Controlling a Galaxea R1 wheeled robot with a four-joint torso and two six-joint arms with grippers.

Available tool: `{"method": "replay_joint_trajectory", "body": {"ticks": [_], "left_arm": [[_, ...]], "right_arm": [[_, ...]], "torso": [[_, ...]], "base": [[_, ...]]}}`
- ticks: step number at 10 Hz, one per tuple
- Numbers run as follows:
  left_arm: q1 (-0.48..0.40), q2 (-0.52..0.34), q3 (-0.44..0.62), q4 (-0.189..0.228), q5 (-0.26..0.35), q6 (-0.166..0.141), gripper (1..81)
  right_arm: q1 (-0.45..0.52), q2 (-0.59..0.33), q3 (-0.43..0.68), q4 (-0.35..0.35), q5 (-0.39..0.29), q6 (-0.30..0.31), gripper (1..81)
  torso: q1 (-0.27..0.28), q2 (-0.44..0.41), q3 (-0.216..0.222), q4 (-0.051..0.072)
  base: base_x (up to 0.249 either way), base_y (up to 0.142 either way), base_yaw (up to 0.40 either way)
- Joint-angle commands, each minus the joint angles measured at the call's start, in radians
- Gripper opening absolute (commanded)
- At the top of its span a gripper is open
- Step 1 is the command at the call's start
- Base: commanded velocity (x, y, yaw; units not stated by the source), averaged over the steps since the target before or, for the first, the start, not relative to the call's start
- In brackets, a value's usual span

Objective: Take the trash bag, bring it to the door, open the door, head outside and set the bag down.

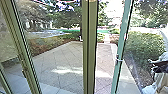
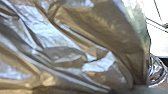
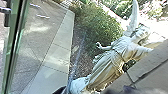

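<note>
- Trash bag: one unit, located directly in front of the left wrist camera. Surface is crumpled, glossy plastic, brown to silver.
- Bag orientation: the main folds run slantwise across the visible face, roughly alongside one another. The full outline is cut off; the overall long axis and the direction of the mouth cannot be determined.
- Left gripper: opening width, and whether it holds the bag, cannot be told.
- Right gripper: opening width and any load cannot be told.
- Ground surface: paved yard, large tiles with diagonal joints, sunlit patches across the middle. A pale paved strip runs along the edge of the planting bed.
- Door area: upright framing stands between the head camera and the yard. One thick olive post is at the centre; one pale green upright is to its right, tilted, with a small fitting at mid-height. An olive frame member slants at the left and carries a small dark fitting.
- Surroundings: trees and low planting lie beyond the paving. A green bush stands in the bed at the right.
- Statue: one unit, pale, winged, robed, one arm extended, positioned near the bush.
</note>
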Motion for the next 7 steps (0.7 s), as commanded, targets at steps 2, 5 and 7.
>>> {"method": "replay_joint_trajectory", "body": {"ticks": [2, 5, 7], "left_arm": [[-0.046, -0.004, 0.002, -0.007, 0.059, 0.004, 1.0], [-0.046, 0.001, 0.002, -0.006, 0.059, 0.006, 1.0], [-0.046, 0.007, 0.002, -0.004, 0.059, 0.006, 1.0]], "right_arm": [[0.161, -0.054, -0.058, -0.069, -0.105, -0.001, 81.1], [0.155, -0.036, 0.047, 0.174, -0.153, -0.017, 81.1], [0.153, -0.007, 0.129, 0.465, -0.233, -0.049, 81.1]], "torso": [[0.000, 0.000, 0.016, -0.016], [-0.002, -0.001, 0.026, -0.031], [-0.002, -0.001, 0.026, -0.032]], "base": [[0.000, 0.000, 0.000], [0.000, 0.000, 0.000], [0.000, 0.000, 0.000]]}}
